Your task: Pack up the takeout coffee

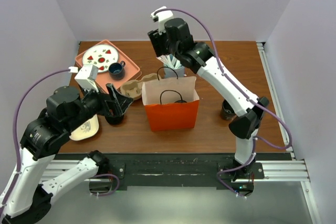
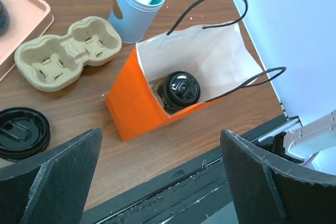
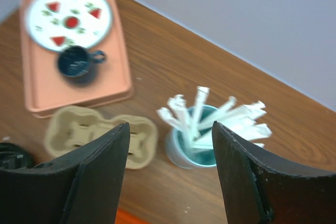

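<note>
Orange paper bag [image 2: 137, 106] stands open with one black-lidded coffee cup [image 2: 180, 90] inside, and a second lidded cup [image 2: 21, 132] sits on the table to its left. Your left gripper [image 2: 160, 132] is spread wide and empty. Your right gripper [image 3: 170, 127], also parted and empty, hovers over the light blue cup of white sticks [image 3: 181, 153]. Packing looks half done: next, grasp the second cup upright and clear the bag's rim.

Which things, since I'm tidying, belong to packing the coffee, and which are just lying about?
Job: bag, cup in it, lidded cup, carrier, likely the stick cup.
Lying about: tray, plate, mug.
</note>
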`<act>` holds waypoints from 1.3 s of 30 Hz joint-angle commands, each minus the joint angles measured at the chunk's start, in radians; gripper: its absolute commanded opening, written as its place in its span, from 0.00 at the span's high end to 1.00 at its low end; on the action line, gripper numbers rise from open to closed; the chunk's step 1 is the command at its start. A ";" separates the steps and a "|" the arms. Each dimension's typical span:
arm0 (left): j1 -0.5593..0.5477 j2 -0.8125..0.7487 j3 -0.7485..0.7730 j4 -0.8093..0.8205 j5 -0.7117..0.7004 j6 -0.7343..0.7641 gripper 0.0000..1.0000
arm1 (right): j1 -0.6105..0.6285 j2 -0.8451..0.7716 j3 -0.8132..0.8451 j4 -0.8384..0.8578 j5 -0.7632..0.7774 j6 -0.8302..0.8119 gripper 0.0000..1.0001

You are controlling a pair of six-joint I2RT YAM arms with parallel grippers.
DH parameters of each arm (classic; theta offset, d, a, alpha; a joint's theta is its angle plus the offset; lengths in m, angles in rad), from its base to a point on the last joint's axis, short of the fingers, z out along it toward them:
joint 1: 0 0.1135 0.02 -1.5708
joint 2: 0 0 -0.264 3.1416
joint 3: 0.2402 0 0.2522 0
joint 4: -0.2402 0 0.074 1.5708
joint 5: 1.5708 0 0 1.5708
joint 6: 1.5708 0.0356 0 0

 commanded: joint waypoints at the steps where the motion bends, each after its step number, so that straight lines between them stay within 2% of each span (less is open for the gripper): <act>1: -0.003 -0.011 -0.024 0.013 -0.024 -0.046 0.00 | -0.074 0.029 0.066 -0.055 -0.077 0.016 0.31; 7: -0.004 -0.027 -0.075 0.021 -0.010 -0.104 0.00 | -0.148 0.095 0.072 -0.046 -0.163 0.045 0.24; 14: -0.004 -0.011 -0.038 0.007 -0.051 -0.138 0.00 | -0.194 0.161 0.095 -0.003 -0.243 0.073 0.19; 23: -0.004 0.076 0.032 0.001 -0.045 -0.112 0.00 | -0.237 0.270 0.195 0.003 -0.357 0.100 0.30; 27: -0.004 0.101 0.043 -0.008 -0.035 -0.111 0.00 | -0.254 0.279 0.168 0.031 -0.406 0.131 0.43; 34: -0.003 0.095 0.032 -0.001 -0.051 -0.109 0.00 | -0.254 0.264 0.065 0.077 -0.421 0.145 0.46; 39: -0.004 0.081 0.025 -0.001 -0.053 -0.111 0.00 | -0.254 0.297 0.089 0.089 -0.406 0.139 0.49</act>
